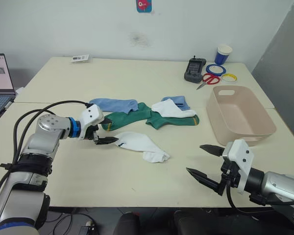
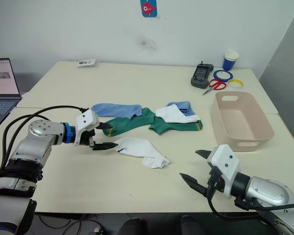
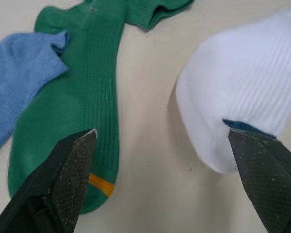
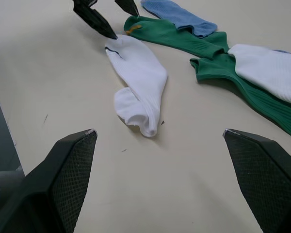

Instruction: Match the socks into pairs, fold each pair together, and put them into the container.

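Six socks lie mid-table. One white sock (image 1: pixel 139 144) is nearest, its toe end by my left gripper (image 1: pixel 108 130). That gripper is open, one finger at the white toe (image 3: pixel 247 82) and the other over a green sock (image 3: pixel 82 107) with a yellow stripe. A second green sock (image 1: pixel 174 120) lies to the right, with another white sock (image 1: pixel 169 108) on it and over a blue sock (image 1: pixel 179 101). A longer blue sock (image 1: pixel 112 104) lies behind the green one. The beige-pink container (image 1: pixel 257 128) stands at the right. My right gripper (image 1: pixel 196 159) hangs open above bare table near the front edge.
A laptop (image 1: pixel 0 81) sits at the far left. At the back right are a black device (image 1: pixel 195 69), red scissors (image 1: pixel 208 79), coloured tape rings (image 1: pixel 216 69) and a blue-and-white paper cup (image 1: pixel 224 54). A small card (image 1: pixel 80 58) lies at the back left.
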`<action>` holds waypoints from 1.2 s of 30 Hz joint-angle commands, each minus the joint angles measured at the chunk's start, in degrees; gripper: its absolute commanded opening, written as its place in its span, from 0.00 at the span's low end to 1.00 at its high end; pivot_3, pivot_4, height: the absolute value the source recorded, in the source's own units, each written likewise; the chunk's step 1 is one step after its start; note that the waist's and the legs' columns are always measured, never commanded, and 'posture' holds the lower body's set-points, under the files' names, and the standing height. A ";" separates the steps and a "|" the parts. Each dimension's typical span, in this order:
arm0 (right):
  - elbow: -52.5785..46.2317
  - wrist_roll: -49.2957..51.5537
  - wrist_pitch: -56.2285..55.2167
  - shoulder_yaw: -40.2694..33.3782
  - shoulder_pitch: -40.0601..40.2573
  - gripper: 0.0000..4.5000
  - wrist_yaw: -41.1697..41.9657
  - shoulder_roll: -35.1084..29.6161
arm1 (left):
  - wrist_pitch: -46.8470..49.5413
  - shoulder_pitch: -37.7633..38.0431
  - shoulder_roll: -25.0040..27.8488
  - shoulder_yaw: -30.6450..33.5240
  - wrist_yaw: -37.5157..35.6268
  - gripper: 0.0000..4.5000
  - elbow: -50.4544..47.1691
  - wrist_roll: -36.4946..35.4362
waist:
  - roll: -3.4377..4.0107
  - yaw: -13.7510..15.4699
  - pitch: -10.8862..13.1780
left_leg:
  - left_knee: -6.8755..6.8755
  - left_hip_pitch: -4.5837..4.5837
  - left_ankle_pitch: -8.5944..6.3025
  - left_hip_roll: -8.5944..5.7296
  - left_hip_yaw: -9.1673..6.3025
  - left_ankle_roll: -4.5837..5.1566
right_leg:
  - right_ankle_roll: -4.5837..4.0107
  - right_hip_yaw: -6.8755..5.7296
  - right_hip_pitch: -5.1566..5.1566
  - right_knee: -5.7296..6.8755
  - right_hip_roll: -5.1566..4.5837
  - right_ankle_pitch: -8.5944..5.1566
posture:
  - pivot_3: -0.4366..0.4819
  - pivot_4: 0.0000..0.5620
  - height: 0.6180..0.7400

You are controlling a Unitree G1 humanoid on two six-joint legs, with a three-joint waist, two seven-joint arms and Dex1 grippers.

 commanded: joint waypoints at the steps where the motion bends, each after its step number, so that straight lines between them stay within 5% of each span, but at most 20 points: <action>1: -1.78 0.82 -0.41 -0.77 0.20 1.00 -0.11 -0.22 | -16.45 -3.51 0.90 2.17 -0.85 1.00 5.99 2.17 | 0.00 0.05 0.00 | 0.00 0.00 0.00 0.00 -0.01 0.00 | 0.01 -0.02 0.00 0.00 0.00 0.00 | 0.48 0.27 0.93; 8: -1.51 0.73 -0.57 -1.21 0.94 1.00 0.54 -0.91 | -37.28 -4.54 3.48 -0.06 -15.61 1.00 12.19 1.63 | 0.00 -0.25 0.00 | 0.06 0.05 0.00 0.00 0.10 0.00 | 0.06 0.07 0.05 0.01 0.03 0.03 | 0.48 0.27 0.93; 17: -1.86 -0.22 -0.95 0.14 0.90 1.00 0.86 -1.40 | -44.29 -8.23 -5.68 -4.45 -11.51 1.00 18.07 9.36 | -0.05 0.57 -0.04 | 0.16 0.03 0.01 -0.05 0.04 0.02 | 0.11 0.00 0.13 0.01 0.20 0.04 | 0.48 0.27 0.93; 22: -2.56 -0.83 -0.72 1.49 1.03 1.00 -0.34 -0.54 | -44.70 -9.28 -7.13 -6.02 -9.96 0.72 20.78 12.39 | -0.05 -0.07 -0.04 | 0.13 0.02 0.00 0.01 -0.02 0.02 | 0.11 -0.02 0.11 0.02 0.23 0.05 | 0.48 0.27 0.93; 26: -2.43 -1.07 -0.38 2.88 1.15 1.00 -1.88 0.52 | -32.24 -10.75 -7.63 -4.58 -14.50 0.43 18.81 8.91 | -0.05 -0.20 -0.04 | 0.13 0.06 0.01 0.04 -0.06 0.02 | 0.10 -0.05 0.11 0.10 0.42 0.05 | 0.48 0.27 0.93; 32: 1.36 -5.54 -1.17 8.65 -2.10 1.00 -5.53 3.92 | 0.23 -10.46 -3.97 -6.63 -21.63 0.00 0.54 -1.31 | -0.05 -0.33 -0.04 | 0.17 0.03 0.01 0.08 -0.07 0.02 | 0.09 -0.03 0.10 0.09 0.42 0.05 | 0.48 0.27 0.93; 36: 8.38 -12.58 -2.12 14.93 -7.54 1.00 -9.70 8.69 | 15.03 -10.60 0.24 -8.89 -21.63 0.00 -7.65 -6.63 | -0.04 -0.64 -0.04 | 0.16 0.09 0.01 0.09 -0.03 0.01 | 0.07 0.07 0.08 0.15 0.43 0.04 | 0.48 0.27 0.93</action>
